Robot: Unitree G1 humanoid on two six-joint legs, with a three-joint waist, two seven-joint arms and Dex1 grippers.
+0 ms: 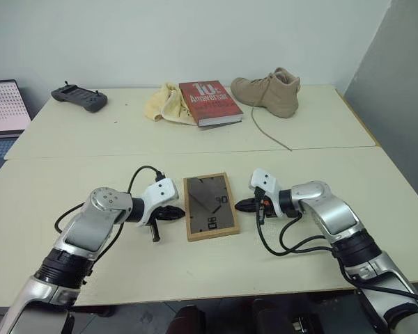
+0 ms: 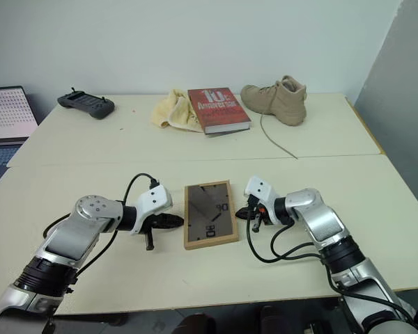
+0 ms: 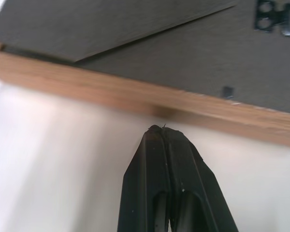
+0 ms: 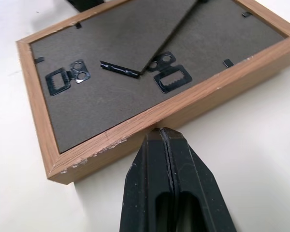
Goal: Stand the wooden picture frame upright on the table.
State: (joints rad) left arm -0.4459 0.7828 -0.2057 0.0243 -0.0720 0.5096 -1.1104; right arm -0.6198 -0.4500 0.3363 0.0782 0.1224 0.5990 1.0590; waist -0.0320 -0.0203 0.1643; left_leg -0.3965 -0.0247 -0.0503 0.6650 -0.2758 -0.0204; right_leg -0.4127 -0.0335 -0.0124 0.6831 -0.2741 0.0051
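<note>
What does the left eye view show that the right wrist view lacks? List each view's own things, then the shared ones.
Left eye view alone: red book, tan boot, yellow cloth, black controller, left gripper.
Right wrist view alone: the black hangers in detail and a chipped corner.
Both: picture frame lying back-up on the table, and the right gripper, fingers shut, at its edge.

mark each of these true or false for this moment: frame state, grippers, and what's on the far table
1. The wooden picture frame lies flat, dark back panel up. True.
2. The left gripper is open around the frame's edge. False: its fingers are shut, tips by the frame's long wooden edge.
3. The right gripper is shut, pointing at the frame's other long side. True.
4. The red book lies on top of the frame. False: it lies far back on the table, beside a yellow cloth.
5. A tan boot sits by the book. True.
</note>
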